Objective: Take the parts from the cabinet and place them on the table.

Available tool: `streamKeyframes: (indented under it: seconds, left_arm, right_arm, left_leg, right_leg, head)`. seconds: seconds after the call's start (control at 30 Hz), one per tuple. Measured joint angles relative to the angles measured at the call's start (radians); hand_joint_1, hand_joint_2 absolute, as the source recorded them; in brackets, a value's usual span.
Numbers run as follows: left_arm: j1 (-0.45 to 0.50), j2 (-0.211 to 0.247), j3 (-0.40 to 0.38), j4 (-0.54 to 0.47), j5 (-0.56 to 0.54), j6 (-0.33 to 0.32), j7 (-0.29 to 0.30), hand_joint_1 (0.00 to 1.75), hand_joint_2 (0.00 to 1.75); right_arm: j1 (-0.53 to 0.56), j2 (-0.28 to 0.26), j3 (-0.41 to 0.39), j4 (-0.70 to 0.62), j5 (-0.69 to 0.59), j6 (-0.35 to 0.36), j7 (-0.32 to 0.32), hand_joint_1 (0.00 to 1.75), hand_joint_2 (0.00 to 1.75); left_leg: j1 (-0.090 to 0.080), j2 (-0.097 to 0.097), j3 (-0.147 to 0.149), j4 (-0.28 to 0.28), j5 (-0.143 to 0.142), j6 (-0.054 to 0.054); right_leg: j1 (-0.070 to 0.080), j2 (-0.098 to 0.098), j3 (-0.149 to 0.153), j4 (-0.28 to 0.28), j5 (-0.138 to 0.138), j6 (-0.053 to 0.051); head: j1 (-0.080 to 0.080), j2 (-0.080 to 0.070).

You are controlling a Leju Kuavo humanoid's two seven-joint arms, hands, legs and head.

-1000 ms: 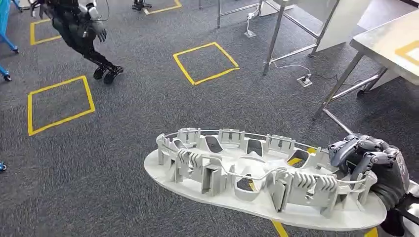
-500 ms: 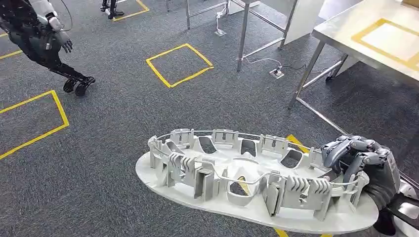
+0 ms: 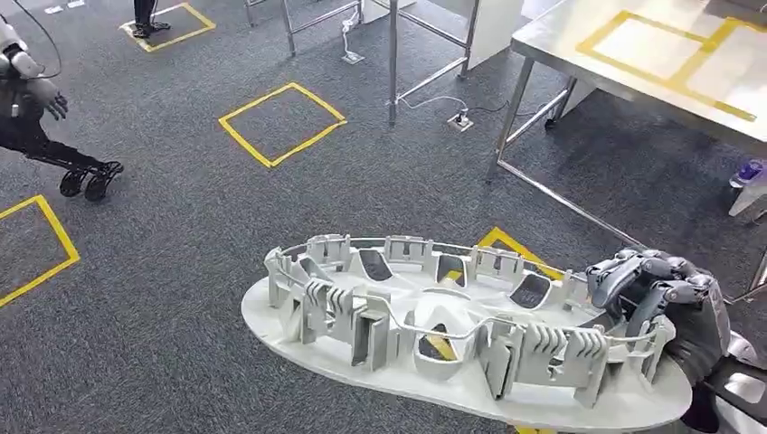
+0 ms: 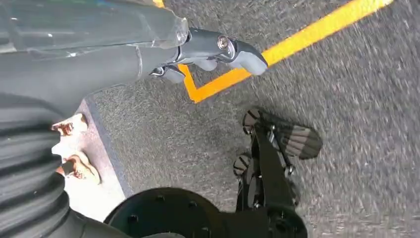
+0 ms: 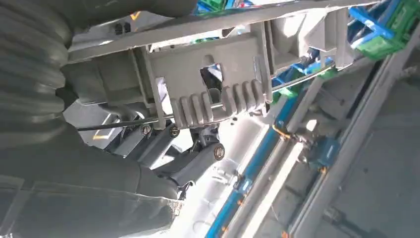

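One part [image 3: 452, 344], white oval tray with ribbed brackets and wire rim, carried above grey carpet [image 3: 199, 235]. Right hand [image 3: 665, 303] gripping its right end, fingers [image 3: 624, 276] curled over the rim (right wrist view: bracket [image 5: 218, 84] up close). Left hand [image 4: 208, 49] hanging over floor, holding nothing, fingers loosely bent; how far apart, cannot tell. Steel table [image 3: 651, 54] ahead, upper right, well apart from part.

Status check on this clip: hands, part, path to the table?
Right hand grips the white part by its end. Left hand hangs over the carpet, holding nothing. Steel table ahead on the right, nothing on the carpet between.
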Motion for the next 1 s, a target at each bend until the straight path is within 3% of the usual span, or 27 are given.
streamKeyframes:
  seconds: [0.03, 0.07, 0.1, 0.13, 0.17, 0.2, 0.23, 0.27, 0.3, 0.33, 0.37, 0.4, 0.43, 0.5, 0.53, 0.57, 0.6, 0.63, 0.7, 0.73, 0.77, 0.8, 0.83, 0.87, 0.9, 0.93, 1.0]
  left_arm:
    - [-0.002, 0.0, 0.0, 0.0, -0.002, -0.002, 0.0, 0.0, 1.75]
    - [-0.004, -0.002, -0.001, 0.0, -0.002, -0.004, 0.0, 0.0, 1.75]
    - [-0.004, -0.003, -0.001, 0.0, -0.003, -0.005, 0.0, 0.0, 1.75]
    - [-0.003, -0.003, -0.002, 0.0, -0.003, -0.005, 0.0, 0.0, 1.75]
    - [-0.002, -0.002, -0.002, 0.0, -0.005, -0.003, 0.003, 0.0, 1.75]
    - [0.0, -0.002, -0.002, 0.0, -0.008, 0.001, 0.007, 0.0, 1.75]
    - [0.001, -0.002, -0.002, 0.0, -0.011, 0.003, 0.009, 0.0, 1.75]
    - [0.001, -0.003, -0.002, 0.0, -0.011, 0.003, 0.01, 0.0, 1.75]
    - [0.001, -0.003, -0.002, 0.0, -0.011, 0.003, 0.01, 0.0, 1.75]
    - [0.0, -0.003, -0.002, 0.0, -0.011, 0.003, 0.01, 0.0, 1.75]
    - [0.0, -0.003, -0.001, 0.0, -0.011, 0.003, 0.01, 0.0, 1.75]
    - [0.0, -0.003, -0.002, 0.0, -0.011, 0.002, 0.01, 0.0, 1.75]
    - [0.0, -0.004, -0.002, 0.0, -0.011, -0.001, 0.01, 0.0, 1.75]
    - [0.0, -0.006, -0.002, 0.0, -0.011, -0.003, 0.01, 0.0, 1.75]
    - [-0.001, -0.007, -0.002, 0.0, -0.012, -0.004, 0.008, 0.0, 1.75]
    - [-0.001, -0.012, -0.002, 0.001, -0.012, -0.005, 0.008, 0.0, 1.75]
    - [-0.002, -0.011, -0.002, 0.0, -0.012, -0.005, 0.005, 0.0, 1.75]
    - [-0.001, -0.011, -0.002, 0.0, -0.012, -0.005, 0.005, 0.0, 1.75]
    - [0.002, -0.012, -0.002, 0.0, -0.013, -0.005, 0.005, 0.0, 1.75]
    - [0.002, -0.012, -0.002, 0.0, -0.013, -0.005, 0.005, 0.0, 1.75]
    - [0.002, -0.012, -0.002, 0.0, -0.014, -0.005, 0.005, 0.0, 1.75]
    - [0.001, -0.013, -0.002, 0.0, -0.015, -0.005, 0.005, 0.0, 1.75]
    - [0.0, -0.014, -0.002, 0.0, -0.017, -0.005, 0.005, 0.0, 1.75]
    - [0.0, -0.015, -0.004, 0.0, -0.018, -0.005, 0.005, 0.0, 1.75]
    - [0.0, -0.015, -0.005, 0.0, -0.018, -0.005, 0.005, 0.0, 1.75]
    - [-0.001, -0.015, -0.006, 0.0, -0.018, -0.005, 0.004, 0.0, 1.75]
    - [-0.002, -0.015, -0.008, 0.0, -0.021, -0.005, 0.004, 0.0, 1.75]
  right_arm:
    - [-0.007, 0.001, 0.001, 0.0, -0.001, 0.0, 0.006, 1.75, 1.75]
    - [-0.012, 0.003, 0.002, -0.001, -0.002, -0.001, 0.012, 1.75, 1.75]
    - [-0.019, 0.003, 0.002, -0.001, -0.006, -0.001, 0.016, 1.75, 1.75]
    - [-0.024, 0.003, 0.003, -0.001, -0.012, -0.001, 0.02, 1.75, 1.75]
    - [-0.026, 0.006, 0.005, 0.0, -0.016, 0.0, 0.022, 1.75, 1.75]
    - [-0.028, 0.008, 0.006, 0.0, -0.02, 0.002, 0.022, 1.75, 1.75]
    - [-0.032, 0.01, 0.007, 0.003, -0.021, 0.005, 0.022, 1.75, 1.75]
    - [-0.036, 0.011, 0.009, 0.005, -0.021, 0.007, 0.022, 1.75, 1.75]
    - [-0.041, 0.012, 0.011, 0.005, -0.021, 0.008, 0.023, 1.75, 1.75]
    - [-0.046, 0.015, 0.012, 0.005, -0.021, 0.008, 0.024, 1.75, 1.75]
    - [-0.052, 0.018, 0.014, 0.005, -0.019, 0.008, 0.025, 1.75, 1.75]
    - [-0.056, 0.023, 0.015, 0.005, -0.016, 0.008, 0.026, 1.75, 1.75]
    - [-0.06, 0.026, 0.017, 0.006, -0.013, 0.008, 0.028, 1.75, 1.75]
    - [-0.06, 0.031, 0.021, 0.005, -0.009, 0.007, 0.029, 1.75, 1.75]
    - [-0.06, 0.032, 0.021, 0.005, -0.007, 0.008, 0.029, 1.75, 1.75]
    - [-0.06, 0.032, 0.021, 0.005, -0.006, 0.008, 0.029, 1.75, 1.75]
    - [-0.063, 0.032, 0.021, 0.005, -0.007, 0.008, 0.028, 1.75, 1.75]
    - [-0.067, 0.033, 0.022, 0.005, -0.006, 0.01, 0.028, 1.75, 1.75]
    - [-0.066, 0.035, 0.027, 0.005, -0.006, 0.011, 0.028, 1.75, 1.75]
    - [-0.066, 0.035, 0.028, 0.005, -0.006, 0.012, 0.028, 1.75, 1.75]
    - [-0.066, 0.035, 0.029, 0.006, -0.006, 0.013, 0.029, 1.75, 1.75]
    - [-0.066, 0.035, 0.029, 0.006, -0.006, 0.014, 0.029, 1.75, 1.75]
    - [-0.068, 0.035, 0.029, 0.005, -0.006, 0.015, 0.029, 1.75, 1.75]
    - [-0.072, 0.035, 0.029, 0.005, -0.006, 0.016, 0.031, 1.75, 1.75]
    - [-0.076, 0.035, 0.029, 0.005, -0.006, 0.016, 0.032, 1.75, 1.75]
    - [-0.078, 0.036, 0.031, 0.005, -0.006, 0.016, 0.035, 1.75, 1.75]
    - [-0.079, 0.035, 0.031, 0.005, -0.007, 0.016, 0.036, 1.75, 1.75]
  left_leg:
    - [0.0, 0.011, 0.002, 0.0, -0.002, -0.006]
    - [0.006, -0.009, -0.006, 0.01, -0.013, -0.015]
    - [0.006, -0.055, -0.023, 0.052, -0.043, -0.019]
    - [0.009, -0.083, -0.06, 0.131, -0.085, -0.02]
    - [0.009, -0.096, -0.104, 0.219, -0.123, -0.021]
    - [0.008, -0.1, -0.147, 0.3, -0.15, -0.021]
    - [0.008, -0.101, -0.17, 0.338, -0.152, -0.021]
    - [0.008, -0.101, -0.168, 0.325, -0.13, -0.02]
    - [0.009, -0.103, -0.144, 0.265, -0.088, -0.017]
    - [0.009, -0.111, -0.1, 0.171, -0.037, -0.014]
    - [0.009, -0.137, -0.052, 0.072, 0.008, -0.01]
    - [0.012, -0.191, -0.026, 0.019, 0.009, -0.005]
    - [0.013, -0.184, -0.025, 0.007, 0.006, -0.006]
    - [0.007, -0.165, -0.021, 0.012, 0.007, 0.0]
    - [0.006, -0.155, -0.021, 0.01, 0.011, 0.006]
    - [0.015, -0.139, -0.019, 0.002, 0.018, 0.017]
    - [0.014, -0.13, -0.02, 0.001, 0.019, 0.022]
    - [0.013, -0.118, -0.02, 0.001, 0.018, 0.025]
    - [0.011, -0.09, -0.022, 0.002, 0.016, 0.028]
    - [0.011, -0.077, -0.023, 0.003, 0.016, 0.028]
    - [0.011, -0.065, -0.022, 0.003, 0.015, 0.027]
    - [0.011, -0.055, -0.021, 0.003, 0.014, 0.027]
    - [0.011, -0.044, -0.018, 0.003, 0.012, 0.024]
    - [0.011, -0.035, -0.014, 0.004, 0.01, 0.02]
    - [0.006, -0.028, -0.012, 0.005, 0.007, 0.016]
    - [0.0, -0.021, -0.015, 0.008, 0.003, 0.009]
    - [0.0, -0.006, -0.011, 0.007, 0.002, 0.004]
  right_leg:
    - [-0.002, 0.01, -0.001, -0.003, 0.004, -0.007]
    - [-0.01, 0.018, 0.001, -0.006, 0.008, -0.014]
    - [-0.01, 0.026, 0.0, -0.006, 0.008, -0.019]
    - [-0.01, 0.034, -0.002, -0.006, 0.01, -0.023]
    - [-0.01, 0.043, -0.004, -0.006, 0.011, -0.024]
    - [-0.009, 0.053, -0.006, -0.005, 0.012, -0.025]
    - [-0.009, 0.063, -0.006, -0.005, 0.012, -0.025]
    - [-0.009, 0.075, -0.006, -0.004, 0.012, -0.025]
    - [-0.009, 0.086, -0.004, -0.004, 0.012, -0.025]
    - [-0.009, 0.097, -0.002, -0.004, 0.013, -0.024]
    - [-0.01, 0.109, -0.001, -0.004, 0.014, -0.022]
    - [-0.009, 0.115, -0.004, -0.003, 0.014, -0.018]
    - [-0.005, 0.127, -0.009, 0.0, 0.016, -0.011]
    - [-0.014, 0.146, -0.016, -0.004, 0.023, 0.004]
    - [-0.015, 0.157, -0.019, -0.007, 0.026, 0.011]
    - [-0.016, 0.151, -0.024, 0.002, 0.021, 0.013]
    - [-0.009, 0.106, -0.042, 0.031, -0.002, 0.016]
    - [-0.009, 0.074, -0.07, 0.093, -0.04, 0.02]
    - [-0.011, 0.047, -0.151, 0.273, -0.117, 0.027]
    - [-0.011, 0.044, -0.174, 0.325, -0.128, 0.029]
    - [-0.011, 0.042, -0.171, 0.323, -0.117, 0.029]
    - [-0.011, 0.04, -0.142, 0.273, -0.088, 0.028]
    - [-0.011, 0.032, -0.092, 0.182, -0.047, 0.026]
    - [-0.011, 0.009, -0.029, 0.069, -0.004, 0.023]
    - [-0.007, -0.036, 0.006, -0.001, -0.006, 0.019]
    - [-0.003, -0.024, 0.011, -0.003, -0.004, 0.007]
    - [0.0, -0.005, 0.005, -0.001, -0.005, 0.0]
  head:
    - [0.002, 0.0]
    - [0.001, 0.0]
    - [-0.005, 0.0]
    - [-0.007, 0.0]
    - [-0.008, 0.0]
    - [-0.008, 0.0]
    - [-0.008, 0.0]
    - [-0.008, 0.0]
    - [-0.008, 0.0]
    - [-0.008, 0.0]
    - [-0.009, 0.0]
    - [-0.008, 0.0]
    - [-0.007, 0.0]
    - [-0.008, 0.0]
    - [-0.008, 0.0]
    - [-0.009, 0.0]
    - [0.0, 0.0]
    - [0.003, 0.0]
    - [0.003, 0.0]
    - [0.003, 0.0]
    - [0.002, 0.0]
    - [0.004, 0.0]
    - [0.002, 0.0]
    - [0.003, 0.0]
    - [0.003, 0.0]
    - [0.001, 0.0]
    - [0.002, 0.0]
